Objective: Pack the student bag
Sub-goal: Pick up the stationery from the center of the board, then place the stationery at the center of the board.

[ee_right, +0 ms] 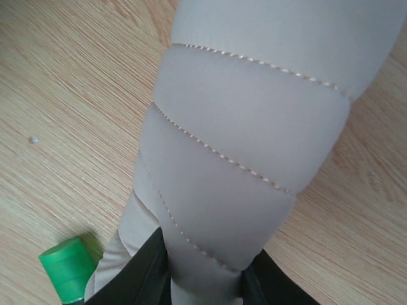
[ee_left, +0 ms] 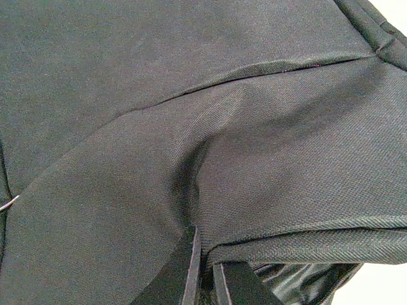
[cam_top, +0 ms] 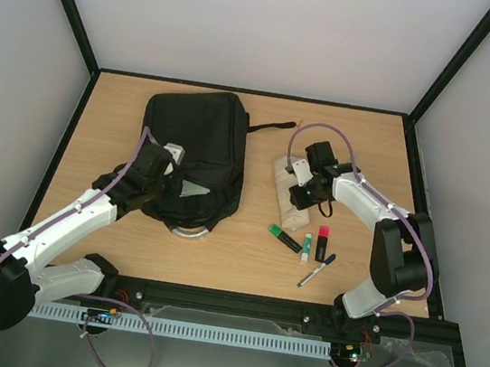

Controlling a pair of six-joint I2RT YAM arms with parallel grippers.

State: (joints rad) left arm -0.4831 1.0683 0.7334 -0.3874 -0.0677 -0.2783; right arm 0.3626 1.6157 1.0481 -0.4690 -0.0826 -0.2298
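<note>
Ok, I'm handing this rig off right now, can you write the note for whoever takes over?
Left tool: shut on a fold of the student bag, near its handle end.
Right tool: shut on the beige pouch, which lies on the table right of the bag.
Loose, on the near side of the pouch: green marker, red marker, white stick, pen.
Done: both grasps. Left: pouch and loose items into the bag; none seen inside yet.

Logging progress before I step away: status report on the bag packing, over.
Left gripper shut on student bag fabric. Right gripper shut on beige pouch, pouch lying on table. Green highlighter beside pouch, not blocking.
</note>
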